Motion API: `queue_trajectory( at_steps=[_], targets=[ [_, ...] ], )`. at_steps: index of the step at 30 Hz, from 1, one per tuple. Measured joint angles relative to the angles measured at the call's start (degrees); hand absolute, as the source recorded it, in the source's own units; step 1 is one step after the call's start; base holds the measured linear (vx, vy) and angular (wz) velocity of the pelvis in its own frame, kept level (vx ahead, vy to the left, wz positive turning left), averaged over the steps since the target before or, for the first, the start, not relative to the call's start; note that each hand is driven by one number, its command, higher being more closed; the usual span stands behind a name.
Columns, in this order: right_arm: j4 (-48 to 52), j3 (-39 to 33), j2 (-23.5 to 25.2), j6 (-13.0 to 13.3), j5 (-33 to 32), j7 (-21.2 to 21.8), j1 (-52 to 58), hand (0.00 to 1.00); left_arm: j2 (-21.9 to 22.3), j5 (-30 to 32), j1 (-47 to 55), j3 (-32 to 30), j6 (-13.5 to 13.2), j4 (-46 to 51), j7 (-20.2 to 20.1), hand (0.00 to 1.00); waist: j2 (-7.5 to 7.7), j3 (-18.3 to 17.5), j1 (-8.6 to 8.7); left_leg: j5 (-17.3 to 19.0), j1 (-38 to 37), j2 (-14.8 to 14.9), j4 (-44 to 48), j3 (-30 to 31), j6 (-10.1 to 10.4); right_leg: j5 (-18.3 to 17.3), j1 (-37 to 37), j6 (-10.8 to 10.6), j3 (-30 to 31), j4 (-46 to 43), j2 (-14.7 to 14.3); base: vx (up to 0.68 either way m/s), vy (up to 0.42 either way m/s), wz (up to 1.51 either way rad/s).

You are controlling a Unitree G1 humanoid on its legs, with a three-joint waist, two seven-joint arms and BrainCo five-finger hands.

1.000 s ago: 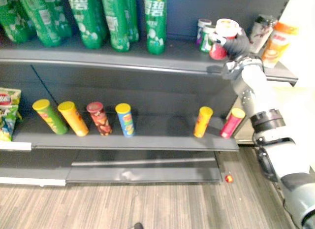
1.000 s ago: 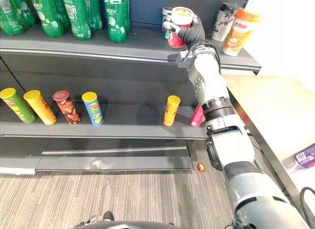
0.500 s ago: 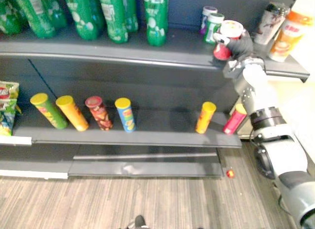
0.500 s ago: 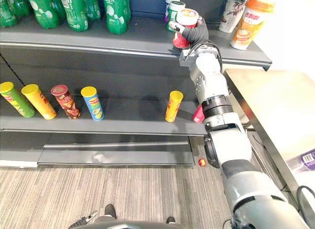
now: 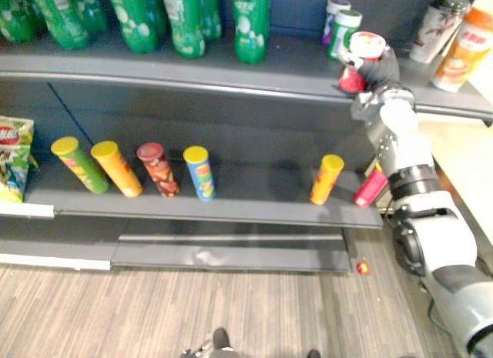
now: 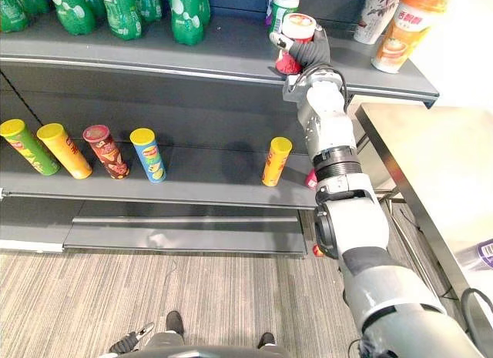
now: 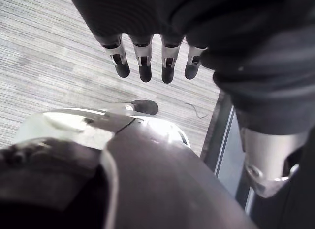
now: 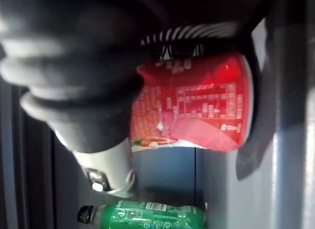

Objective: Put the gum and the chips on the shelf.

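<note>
Floor (image 7: 49,51) lies below the idle left hand (image 7: 143,55), fingers straight. Beyond the lower shelf's (image 6: 208,185) leaning chip tubes (image 6: 148,154), the right hand (image 6: 316,51) grips the red tub (image 6: 297,28), likely the gum, upright at the top shelf's (image 6: 154,56) front edge, ready for setting down.

The top shelf (image 6: 231,56) carries green bottles (image 6: 187,11), jars (image 6: 285,2) and cups (image 6: 404,31). The lower shelf (image 6: 208,190) holds leaning chip tubes (image 6: 146,154) and a bag (image 5: 11,154).

Right arm (image 6: 325,123): rounded silver-grey shells, with a black ribbed ring between the forearm segments. Right hand (image 6: 313,51): dark ribbed cover. Left hand (image 7: 138,12): same dark cover. Its fingers (image 7: 142,56) are silver with dark rounded tips, thumb silver-cased.
</note>
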State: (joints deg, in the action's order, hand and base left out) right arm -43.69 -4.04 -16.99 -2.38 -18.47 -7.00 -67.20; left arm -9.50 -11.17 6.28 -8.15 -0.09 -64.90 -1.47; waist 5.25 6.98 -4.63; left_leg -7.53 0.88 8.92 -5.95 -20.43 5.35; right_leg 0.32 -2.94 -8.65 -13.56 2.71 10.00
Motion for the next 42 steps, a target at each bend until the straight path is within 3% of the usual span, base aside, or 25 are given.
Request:
queue_trajectory(
  at_steps=[5,6,24,32,34,42],
  targets=[
    [-1.9,-0.8,0.0,0.8,0.7,-0.1,-1.0,1.0,-0.2,-0.1,-0.2,0.8,-0.4,0.0,0.5,0.0,0.16,0.1,-0.16,-0.1,0.1,-0.1,0.0,0.3,0.0,0.0,-0.1,0.0,-0.3,0.1,0.0,0.01,-0.001,0.04],
    [-2.4,-1.1,0.0,1.2,0.9,-0.1,-1.3,0.0,-0.2,-0.1,-0.2,1.1,-0.5,0.0,0.6,0.0,0.17,0.2,-0.18,-0.1,0.1,-0.1,0.0,0.3,0.0,0.0,-0.1,0.0,-0.3,0.1,0.0,0.0,0.0,0.0],
    [-6.5,-4.1,0.0,2.0,1.6,-0.3,-4.3,0.0,-0.4,-1.8,-0.6,1.7,-0.6,0.0,1.1,0.0,0.26,1.4,-0.34,-0.1,0.1,-0.1,0.0,0.3,-0.1,0.0,-0.2,0.0,-0.2,0.1,-0.1,0.0,0.0,0.0],
    [7.0,-4.9,0.0,1.6,1.7,-5.0,2.2,0.0,-0.2,-1.5,0.2,1.0,-0.6,1.2,1.3,0.0,0.33,1.3,0.15,-0.2,-0.3,-0.1,0.2,-0.5,-0.1,0.3,-0.2,-0.2,0.3,0.2,-0.2,0.0,0.0,-0.03],
    [10.8,-6.0,-0.1,2.2,1.7,-6.1,2.2,0.0,-0.2,-1.1,0.4,0.9,-0.6,1.2,1.3,0.0,0.32,1.3,0.66,-0.2,-0.6,0.0,0.3,-0.6,-0.1,0.3,-0.4,-0.2,0.4,0.3,-0.3,0.0,0.0,-0.06],
    [28.2,-7.2,-1.6,10.4,2.2,-9.1,3.2,0.0,0.3,0.6,1.0,-0.9,-0.6,1.2,1.2,0.0,-0.04,1.1,1.51,-0.2,-1.2,0.1,0.0,-0.5,-0.1,0.3,-0.8,-0.2,0.6,0.0,-0.2,0.0,0.0,-0.01]
  ],
)
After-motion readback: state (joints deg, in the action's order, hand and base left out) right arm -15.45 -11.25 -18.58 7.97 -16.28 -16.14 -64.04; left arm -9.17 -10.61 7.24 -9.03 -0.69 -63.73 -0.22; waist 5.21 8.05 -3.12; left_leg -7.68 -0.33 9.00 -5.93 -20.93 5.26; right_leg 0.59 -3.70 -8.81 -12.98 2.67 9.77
